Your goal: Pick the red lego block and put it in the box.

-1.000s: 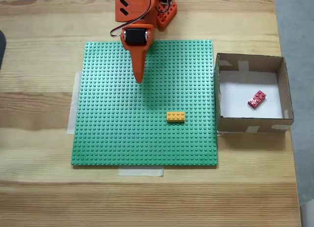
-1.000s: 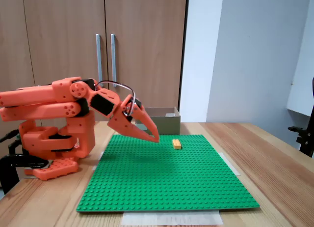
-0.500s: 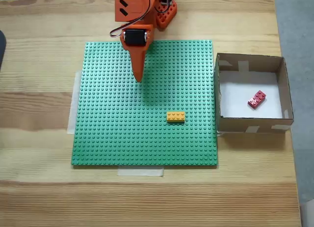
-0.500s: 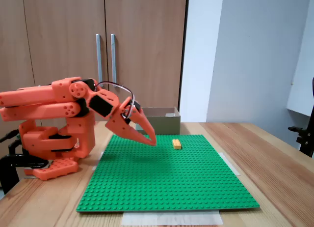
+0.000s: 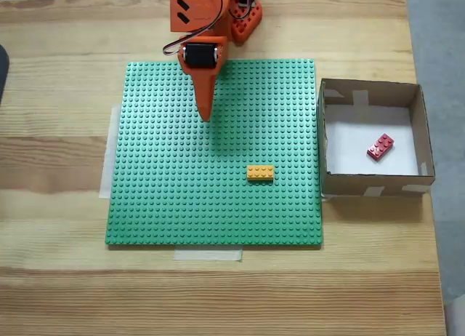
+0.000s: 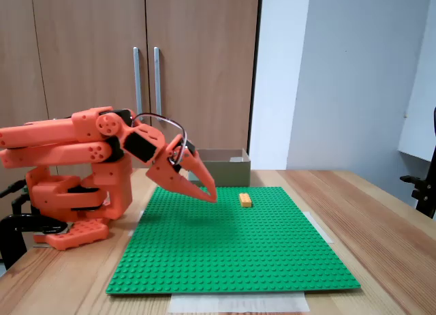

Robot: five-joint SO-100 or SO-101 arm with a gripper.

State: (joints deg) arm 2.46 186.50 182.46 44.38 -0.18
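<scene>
Your claw (image 5: 205, 116) hung narrowly closed and empty above the green baseplate (image 5: 160, 205), near its arm-side edge; the yellow brick (image 5: 260, 173) sat apart, the red lego block (image 5: 380, 146) inside the box (image 5: 367, 185).

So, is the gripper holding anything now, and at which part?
Nothing is held. The gripper is shut and empty above the green baseplate; the red lego block lies in the box.

No writing, label, brand mark, number or sign can be read in either fixed view, on any surface that shows.
</scene>
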